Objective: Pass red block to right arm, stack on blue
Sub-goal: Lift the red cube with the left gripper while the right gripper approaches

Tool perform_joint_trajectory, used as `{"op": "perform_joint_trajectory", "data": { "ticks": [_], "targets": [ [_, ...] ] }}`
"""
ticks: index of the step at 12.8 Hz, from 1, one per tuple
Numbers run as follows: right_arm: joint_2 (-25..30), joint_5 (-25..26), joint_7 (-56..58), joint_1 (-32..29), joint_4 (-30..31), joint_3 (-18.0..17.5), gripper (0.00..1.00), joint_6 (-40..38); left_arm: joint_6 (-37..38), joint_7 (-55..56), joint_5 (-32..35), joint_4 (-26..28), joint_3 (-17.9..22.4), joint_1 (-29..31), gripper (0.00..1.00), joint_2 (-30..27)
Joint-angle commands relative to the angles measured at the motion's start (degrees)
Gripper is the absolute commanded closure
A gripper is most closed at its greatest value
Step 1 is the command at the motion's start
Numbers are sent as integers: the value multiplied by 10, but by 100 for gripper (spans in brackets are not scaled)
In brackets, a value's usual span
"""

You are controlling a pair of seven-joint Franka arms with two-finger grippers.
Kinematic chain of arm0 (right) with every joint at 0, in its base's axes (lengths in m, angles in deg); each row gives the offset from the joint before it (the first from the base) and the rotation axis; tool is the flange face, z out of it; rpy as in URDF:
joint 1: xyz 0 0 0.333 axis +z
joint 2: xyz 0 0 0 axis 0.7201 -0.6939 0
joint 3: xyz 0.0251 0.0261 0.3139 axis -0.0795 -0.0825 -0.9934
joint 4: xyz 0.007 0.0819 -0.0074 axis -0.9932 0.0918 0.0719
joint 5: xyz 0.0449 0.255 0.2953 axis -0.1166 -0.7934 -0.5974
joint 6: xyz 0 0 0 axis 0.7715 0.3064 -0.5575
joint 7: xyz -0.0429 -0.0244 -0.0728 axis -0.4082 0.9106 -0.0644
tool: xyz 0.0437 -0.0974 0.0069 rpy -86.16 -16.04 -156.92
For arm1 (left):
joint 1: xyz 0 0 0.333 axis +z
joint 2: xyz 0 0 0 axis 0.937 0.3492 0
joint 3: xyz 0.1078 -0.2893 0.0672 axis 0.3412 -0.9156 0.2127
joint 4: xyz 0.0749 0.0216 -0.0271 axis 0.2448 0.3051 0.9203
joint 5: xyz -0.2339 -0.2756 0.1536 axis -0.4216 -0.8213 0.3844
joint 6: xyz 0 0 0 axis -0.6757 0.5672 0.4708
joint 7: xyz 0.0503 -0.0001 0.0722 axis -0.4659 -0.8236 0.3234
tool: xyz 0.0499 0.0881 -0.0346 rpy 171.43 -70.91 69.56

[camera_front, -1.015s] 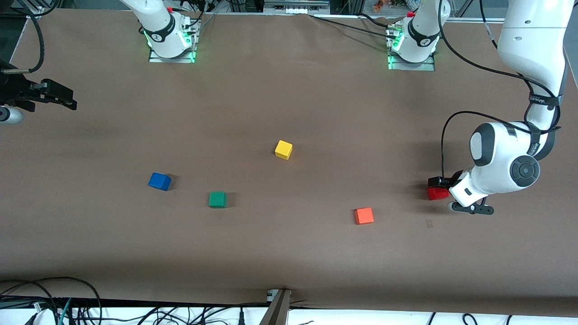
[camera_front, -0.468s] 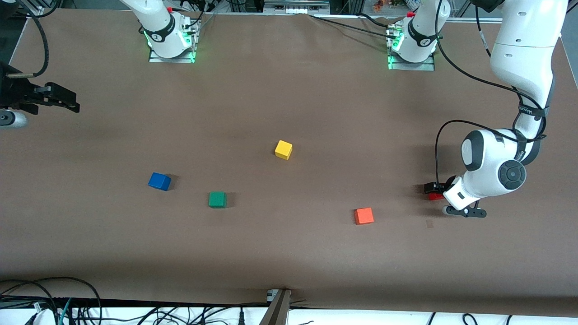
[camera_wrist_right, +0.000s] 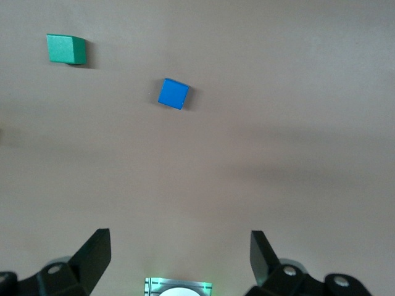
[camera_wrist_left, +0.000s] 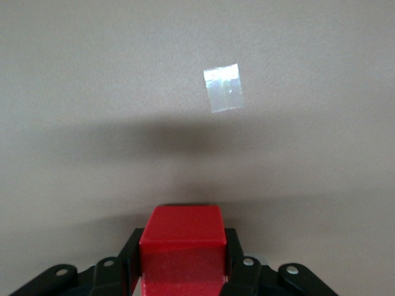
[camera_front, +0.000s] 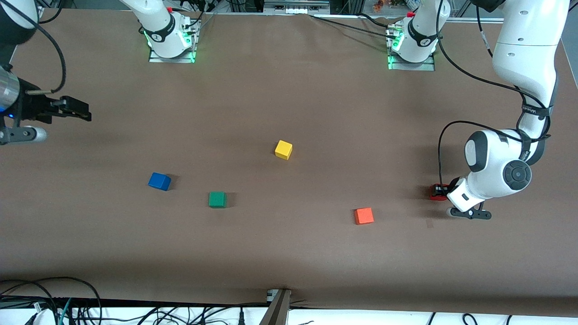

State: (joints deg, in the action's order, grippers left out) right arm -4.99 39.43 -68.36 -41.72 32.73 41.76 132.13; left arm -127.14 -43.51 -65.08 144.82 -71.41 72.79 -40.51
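The red block (camera_front: pixel 435 194) sits on the table at the left arm's end. My left gripper (camera_front: pixel 439 192) is down at it with its fingers pressed against two sides of it. In the left wrist view the red block (camera_wrist_left: pixel 181 243) fills the gap between the black fingers (camera_wrist_left: pixel 233 259). The blue cube (camera_front: pixel 159 181) lies toward the right arm's end and also shows in the right wrist view (camera_wrist_right: pixel 173 94). My right gripper (camera_front: pixel 83 115) hangs open and empty above the table's edge at the right arm's end; in its wrist view the right gripper (camera_wrist_right: pixel 179 253) has its jaws wide apart.
A green cube (camera_front: pixel 217 199) lies beside the blue one, toward the middle. A yellow cube (camera_front: pixel 283 149) sits mid-table. An orange cube (camera_front: pixel 364 215) lies near the red block, nearer the front camera. A small tape patch (camera_wrist_left: pixel 223 88) marks the table.
My left gripper has come down over the red block and now encloses it. My right gripper has moved inward over the table and a little toward the front camera.
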Motion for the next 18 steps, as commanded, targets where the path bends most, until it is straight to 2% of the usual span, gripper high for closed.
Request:
{"op": "perform_joint_trajectory", "data": {
  "ticks": [1, 3, 5, 6, 9, 10, 12, 13, 15, 17, 18],
  "targets": [
    [-14, -25, 6, 1, -11, -1, 0, -6, 63, -141, -2, -38, -4, -3, 100, -26],
    [-33, -52, 5, 1, -13, -2, 0, -4, 119, -209, -11, -88, -9, -3, 100, -29],
    [-58, -107, 6, -1, -14, -1, 0, -4, 128, -234, -13, -103, -40, 3, 100, -39],
    [-70, -148, 6, -4, -14, -1, 0, -3, 127, -242, -30, -103, -56, 5, 100, -40],
    [-117, -306, 7, -7, -14, 2, 0, 26, 130, -342, -155, -124, -91, 11, 100, -43],
    [-133, -344, 7, -6, -14, 1, 0, 32, 132, -370, -190, -121, -101, 13, 100, -54],
    [-166, -422, 15, -5, -13, 0, 0, 49, 140, -458, -315, -123, -124, 23, 100, -56],
    [-185, -473, 20, -4, -11, 0, 0, 57, 140, -520, -397, -126, -129, 26, 100, -53],
    [-226, -576, 55, 3, -11, -4, 0, 54, 142, -626, -520, -125, -130, 25, 100, -50],
    [-254, -658, 120, 33, -7, -7, 0, 59, 166, -715, -622, -122, -138, 22, 100, -43],
    [-258, -714, 121, 51, 4, -6, 0, 69, 170, -767, -687, -122, -152, 22, 100, -36]
  ]
}}
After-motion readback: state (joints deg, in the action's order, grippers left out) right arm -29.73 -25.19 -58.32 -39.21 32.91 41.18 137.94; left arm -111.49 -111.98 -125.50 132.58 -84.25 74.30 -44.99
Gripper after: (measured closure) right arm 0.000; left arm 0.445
